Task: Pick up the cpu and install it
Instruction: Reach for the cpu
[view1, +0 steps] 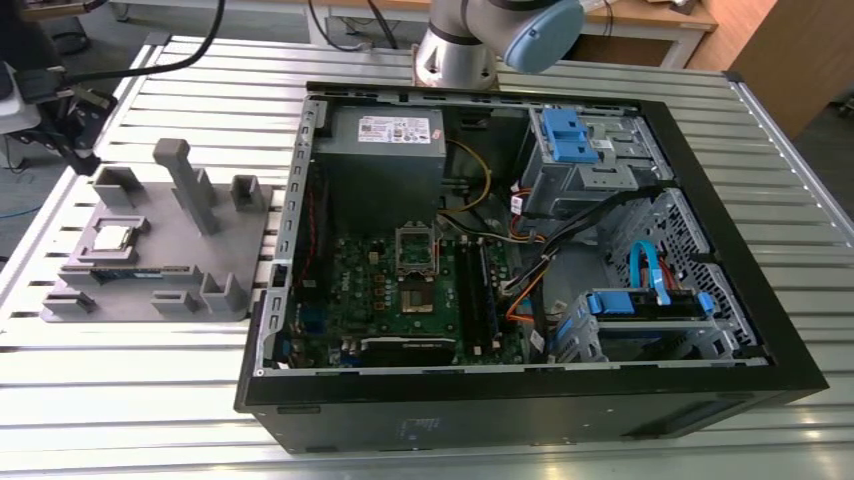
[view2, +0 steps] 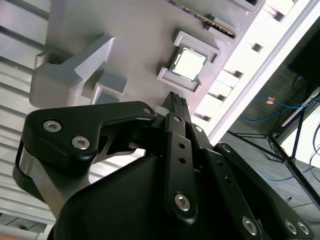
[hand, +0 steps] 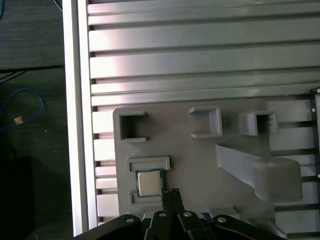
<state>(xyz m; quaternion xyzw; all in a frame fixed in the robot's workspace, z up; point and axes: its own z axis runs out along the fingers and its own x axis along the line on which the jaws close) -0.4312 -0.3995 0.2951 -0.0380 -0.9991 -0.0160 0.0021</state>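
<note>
One relation matters most here: the cpu (hand: 149, 183) lies about under the fingers, well below them. In both wrist views the gripper (hand: 172, 194) hangs over the plate (hand: 200, 160), its tip roughly above the chip. Exactly how high the tip stands above the plate cannot be told.

The fingers look pressed together into a single narrow black tip and hold nothing. The second wrist view shows the same closed tip (view2: 175, 99) high above the cpu (view2: 189, 63), with a wall of the seat showing between them.

The cpu sits flat, shiny side up, in its shallow walled seat on the plate. In the exterior view that seat (view1: 114, 237) is in the part of the plate (view1: 160, 235) farthest from the case (view1: 747, 330), near the plate's outer edge. The chip is square, so it has no long axis; its sides run parallel to the plate's edges and to the seat's low walls. Two of those walls flank it on opposite sides, leaving the other two sides open.

A thin memory stick (view1: 127, 268) rests on the plate next to the cpu's seat. The plate lies on the slatted worktop (view1: 134, 400) beside the open case, whose socket (view1: 418, 250) looks empty, well apart from the plate. By this showing the pick has not begun.
</note>
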